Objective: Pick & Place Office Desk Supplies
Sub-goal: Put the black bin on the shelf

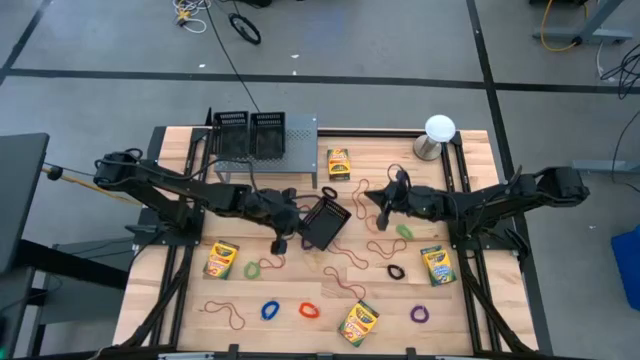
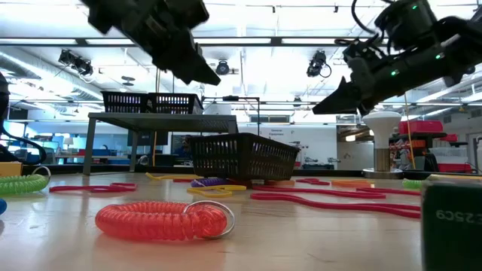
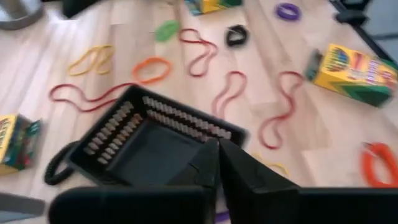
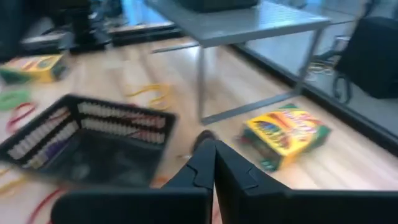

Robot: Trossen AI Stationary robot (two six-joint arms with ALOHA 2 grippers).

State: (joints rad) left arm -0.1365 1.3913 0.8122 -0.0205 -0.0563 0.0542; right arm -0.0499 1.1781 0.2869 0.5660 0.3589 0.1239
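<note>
- The pale wooden worktop (image 1: 180, 300) carries four yellow-and-green cardboard crayon boxes: one at 12 o'clock (image 1: 338, 163), one at 8 o'clock (image 1: 221, 259), one at 6 o'clock (image 1: 358, 321), one at 4 o'clock (image 1: 437, 265); the printing on them is too small to read.
- In the low view the dark side of a box (image 2: 452, 226) at the right edge shows mirrored pale characters, not legible as a word.
- The small black mesh wire basket (image 1: 324, 221) sits tilted near the centre.
- The left gripper (image 1: 281, 241) hangs just at 9 o'clock of the basket, fingers (image 3: 239, 171) clenched together, holding nothing visible.
- The right gripper (image 1: 381, 213) hangs at 3 o'clock of the basket, fingers (image 4: 205, 162) pressed together and empty.
- Thin red and tan rubber-band loops (image 1: 345, 263) lie strewn from the centre toward 5 o'clock.
- Coiled bands lie along the 6 o'clock edge: blue (image 1: 269, 310), red (image 1: 309, 310), purple (image 1: 420, 314); a black one (image 1: 396, 271) and a green one (image 1: 403, 230) lie near 4 o'clock.
</note>
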